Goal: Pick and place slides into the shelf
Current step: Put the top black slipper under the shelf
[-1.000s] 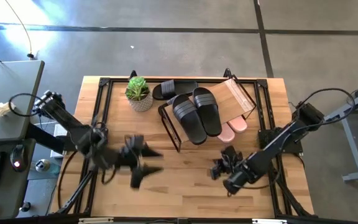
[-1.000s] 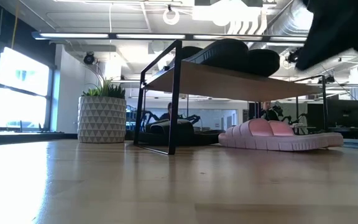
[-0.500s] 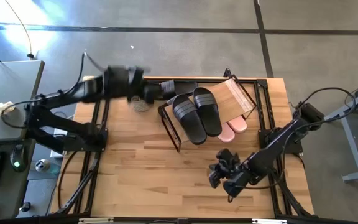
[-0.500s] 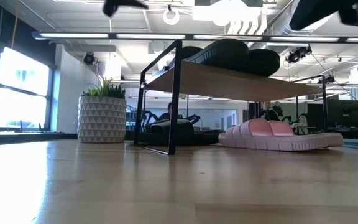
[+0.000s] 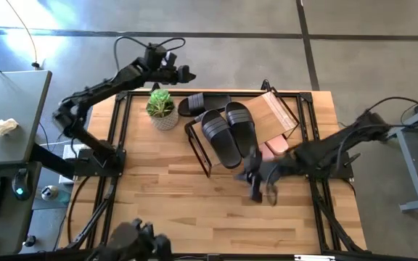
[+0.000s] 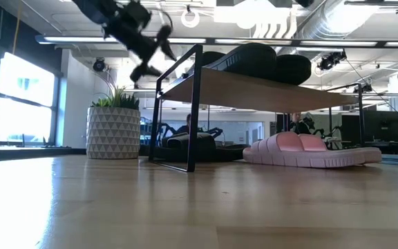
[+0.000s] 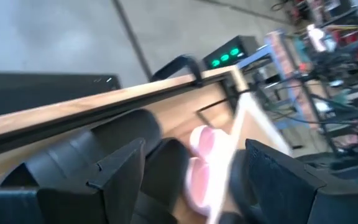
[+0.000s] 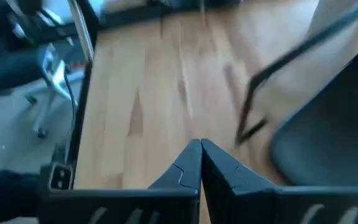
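Though partly hidden under the shelf (image 5: 278,114), two pink slides (image 5: 276,148).

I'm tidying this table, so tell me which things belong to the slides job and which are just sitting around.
Part of the job:
- black ribbed-strap slides on top of the shelf
- another black slide behind the shelf
- pale pink slides underneath the board
- black metal-frame shelf with a light wood board

Just sitting around:
- potted green plant in a patterned white pot

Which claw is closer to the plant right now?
Left. The left claw hovers just beyond the plant, at the far edge; the right claw is across the table, past the shelf.
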Available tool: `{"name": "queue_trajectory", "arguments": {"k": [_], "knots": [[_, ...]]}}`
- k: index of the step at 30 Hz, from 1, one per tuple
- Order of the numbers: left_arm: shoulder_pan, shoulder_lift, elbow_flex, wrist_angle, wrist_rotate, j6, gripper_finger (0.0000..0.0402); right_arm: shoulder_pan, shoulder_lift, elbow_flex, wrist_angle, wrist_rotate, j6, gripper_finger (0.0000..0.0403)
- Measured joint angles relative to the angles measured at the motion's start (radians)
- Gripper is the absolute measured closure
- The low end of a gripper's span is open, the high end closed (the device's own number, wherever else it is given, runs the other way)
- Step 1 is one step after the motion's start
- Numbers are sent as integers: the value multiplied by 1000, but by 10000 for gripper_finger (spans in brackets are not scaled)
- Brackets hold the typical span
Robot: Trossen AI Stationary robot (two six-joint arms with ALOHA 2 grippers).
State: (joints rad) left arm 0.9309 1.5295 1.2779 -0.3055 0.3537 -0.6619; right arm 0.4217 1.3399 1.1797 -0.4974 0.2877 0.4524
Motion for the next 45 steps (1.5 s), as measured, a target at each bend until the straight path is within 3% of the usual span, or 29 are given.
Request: {"name": "queue_trajectory", "arguments": {"k": [6,16,27,45], "knots": [[46,121,0,19,-21,13,142,-129,-187,0,54,-51,-163,403],[103,250,0,-27,-34,38,142,-327,-352,0,97,-168,-121,403],[100,370,0,-77,74,63,142,-446,-371,0,57,-255,-85,403],[25,391,1,-107,80,31,142,-455,-371,0,-1,-265,-68,403]]}}
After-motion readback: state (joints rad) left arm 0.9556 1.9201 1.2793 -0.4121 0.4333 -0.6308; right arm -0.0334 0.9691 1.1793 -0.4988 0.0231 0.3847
